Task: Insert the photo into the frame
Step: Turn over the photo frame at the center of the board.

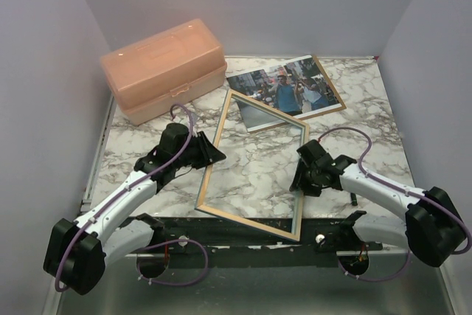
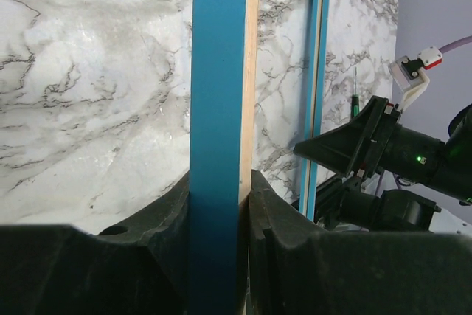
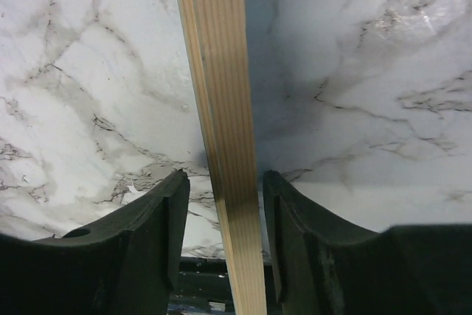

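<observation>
The left gripper (image 2: pixel 219 191) is pinching the frame (image 1: pixel 247 223) by its left rail, apparently steadying it, while the right gripper (image 3: pixel 225 182) is straddling the opposite rail with gaps either side (nothing gripped there). The photo (image 1: pixel 284 82) is lying face up at the back, with the frame's far rail overlapping its near edge.

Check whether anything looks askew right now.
The frame is turned diagonal to the table, its far rail overlapping the near corner of the photo. The left gripper clamps one rail; the right gripper straddles the other without touching.
</observation>
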### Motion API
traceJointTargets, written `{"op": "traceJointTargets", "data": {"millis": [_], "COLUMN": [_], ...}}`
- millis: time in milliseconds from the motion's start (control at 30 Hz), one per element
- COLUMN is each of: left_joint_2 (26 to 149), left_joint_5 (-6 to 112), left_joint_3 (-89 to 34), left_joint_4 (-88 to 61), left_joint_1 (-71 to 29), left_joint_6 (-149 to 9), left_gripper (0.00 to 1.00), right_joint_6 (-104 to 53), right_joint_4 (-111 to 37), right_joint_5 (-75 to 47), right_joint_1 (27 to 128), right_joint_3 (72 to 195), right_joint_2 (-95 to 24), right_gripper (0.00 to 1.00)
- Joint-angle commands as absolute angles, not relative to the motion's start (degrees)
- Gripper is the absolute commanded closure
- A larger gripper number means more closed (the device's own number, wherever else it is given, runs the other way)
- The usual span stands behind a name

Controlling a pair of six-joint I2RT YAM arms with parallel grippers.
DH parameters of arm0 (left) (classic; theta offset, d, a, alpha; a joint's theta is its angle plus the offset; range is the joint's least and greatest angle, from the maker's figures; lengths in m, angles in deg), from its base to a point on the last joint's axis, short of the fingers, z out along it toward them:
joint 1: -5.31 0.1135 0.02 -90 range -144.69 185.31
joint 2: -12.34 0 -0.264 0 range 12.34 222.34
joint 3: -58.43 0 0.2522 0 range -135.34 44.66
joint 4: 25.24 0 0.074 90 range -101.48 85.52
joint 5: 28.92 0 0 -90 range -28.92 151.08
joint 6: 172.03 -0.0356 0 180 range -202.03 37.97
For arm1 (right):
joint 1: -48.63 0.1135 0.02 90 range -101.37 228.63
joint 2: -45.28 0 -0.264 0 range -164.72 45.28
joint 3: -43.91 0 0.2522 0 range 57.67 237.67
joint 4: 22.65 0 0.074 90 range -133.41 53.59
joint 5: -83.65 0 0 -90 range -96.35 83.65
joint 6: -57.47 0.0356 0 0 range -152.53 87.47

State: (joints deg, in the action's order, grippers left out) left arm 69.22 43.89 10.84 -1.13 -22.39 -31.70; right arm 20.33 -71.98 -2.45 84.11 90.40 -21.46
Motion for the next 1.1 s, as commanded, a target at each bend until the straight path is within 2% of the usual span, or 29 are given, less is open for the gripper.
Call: {"op": "traceJointTargets", "data": {"millis": [0, 133, 300, 333, 400, 433, 567, 800, 933, 1067], "left_joint_2": [69.86, 69.21, 69.73, 70.02, 70.71, 70.98, 72.22, 74.57, 77.24, 79.24], "left_joint_5": [48.33, 48.33, 48.33, 48.33, 48.07, 48.07, 49.47, 57.26, 58.9, 57.21], "left_joint_3": [13.09, 13.95, 14.77, 14.96, 15.29, 15.32, 15.36, 13.23, 12.47, 12.89], "left_joint_4": [5.58, 6.0, 6.28, 6.18, 6.15, 6.2, 7.5, 13.91, 14.32, 11.67], "left_joint_1": [-21.82, -21.85, -21.8, -21.79, -21.84, -21.82, -21.84, -21.84, -21.85, -21.87], "left_joint_6": [-33.77, -34.12, -34.84, -34.91, -34.91, -34.99, -35.6, -36.74, -37.81, -38.45], "left_gripper": [1.0, 0.98, 0.79, 0.75, 0.54, 0.47, 0.34, 0.24, 0.24, 0.28], "right_joint_6": [19.91, 19.12, 16.67, 16.11, 14.62, 13.82, 12.32, 9.01, 6.59, 5.46], "right_joint_4": [-64.66, -65.81, -69.53, -70.4, -71.59, -71.86, -72.43, -70.9, -70.04, -68.84], "right_joint_5": [-5.91, -4.67, -0.27, 0.74, 2.41, 3.12, 5.85, 5.68, 4.48, 1.3], "right_joint_1": [83.44, 83.21, 83.01, 83.05, 83.08, 83.08, 83.0, 82.97, 82.99, 82.98], "right_joint_3": [88.78, 90.42, 93.91, 94.69, 96.01, 96.35, 97.21, 99.1, 99.5, 98.87], "right_joint_2": [-22.47, -22.38, -22.38, -22.53, -22.94, -23.15, -23.6, -25.25, -26.55, -27.26], "right_gripper": [0.55, 0.79, 0.98, 0.99, 0.99, 0.99, 0.99, 0.99, 0.99, 0.99]}}
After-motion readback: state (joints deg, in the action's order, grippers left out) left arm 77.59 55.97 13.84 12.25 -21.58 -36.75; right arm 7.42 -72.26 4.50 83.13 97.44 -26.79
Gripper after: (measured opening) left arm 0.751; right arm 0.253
